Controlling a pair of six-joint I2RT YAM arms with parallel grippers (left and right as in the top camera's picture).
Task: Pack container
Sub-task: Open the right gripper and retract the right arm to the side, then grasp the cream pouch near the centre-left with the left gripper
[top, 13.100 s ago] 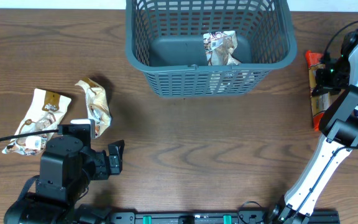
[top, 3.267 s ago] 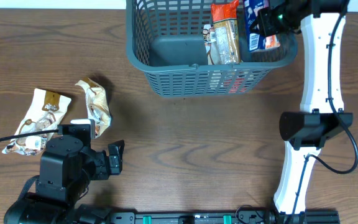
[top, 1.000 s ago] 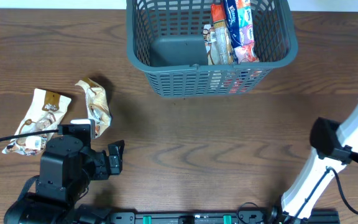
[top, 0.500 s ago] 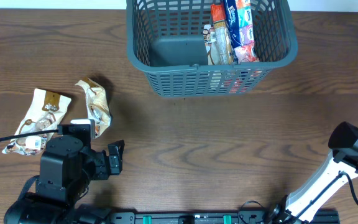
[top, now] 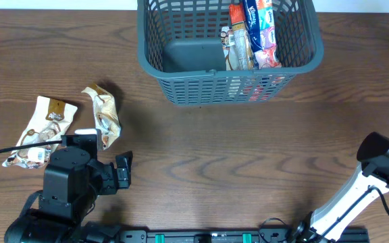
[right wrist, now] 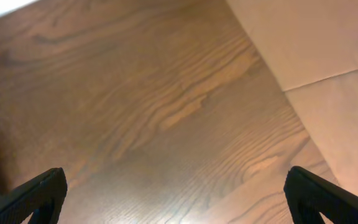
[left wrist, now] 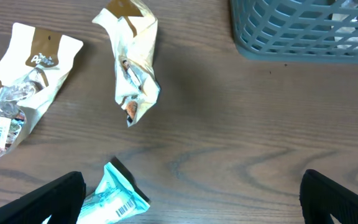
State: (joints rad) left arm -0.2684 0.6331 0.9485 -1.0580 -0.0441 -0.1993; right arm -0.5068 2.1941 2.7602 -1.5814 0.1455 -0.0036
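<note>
Hugging far table (top: 248, 155) edge: container (top: 201, 86)

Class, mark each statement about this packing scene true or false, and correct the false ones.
1. The container holds several packets in its right half. True.
2. The left gripper is shut on a packet. False: it is open and empty.
3. A crumpled cream packet lies on the table, left of the container. True.
4. The right gripper hovers over the container. False: it is open above bare table.
</note>
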